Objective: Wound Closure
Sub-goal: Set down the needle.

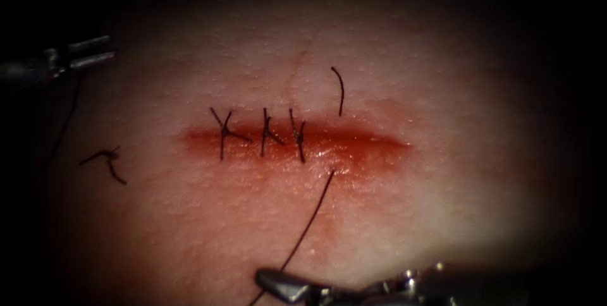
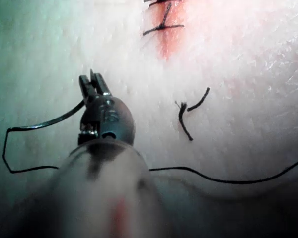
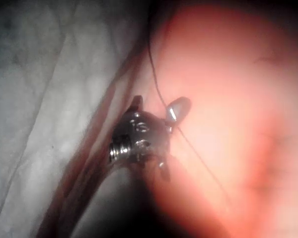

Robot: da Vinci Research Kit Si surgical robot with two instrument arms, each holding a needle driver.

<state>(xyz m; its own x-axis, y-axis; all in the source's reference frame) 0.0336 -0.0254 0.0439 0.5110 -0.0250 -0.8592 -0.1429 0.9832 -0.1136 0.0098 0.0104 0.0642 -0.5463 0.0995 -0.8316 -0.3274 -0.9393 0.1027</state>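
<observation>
Left tool [image 1: 106, 52]: fingers slightly parted, holding the curved needle. The cut [image 1: 379, 145], crossed by three stitches [image 1: 265, 132], lies well apart from them. Right tool [image 3: 159, 104]: fingers spread open. The thread [image 1: 313, 214] leaves the tissue [image 1: 442, 205] and passes beside these fingers, ungripped.

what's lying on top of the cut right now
Three tied stitches cross the cut, with red fluid along it. A fourth thread enters beside it; its path under the tissue is hidden.

Two tools: left [image 1: 95, 51], right [image 1: 278, 284]. Three tied stitches [image 1: 224, 132] across one cut [image 1: 367, 145]. One loose thread scrap [image 1: 107, 160]. One running thread [image 1: 313, 217].
</observation>
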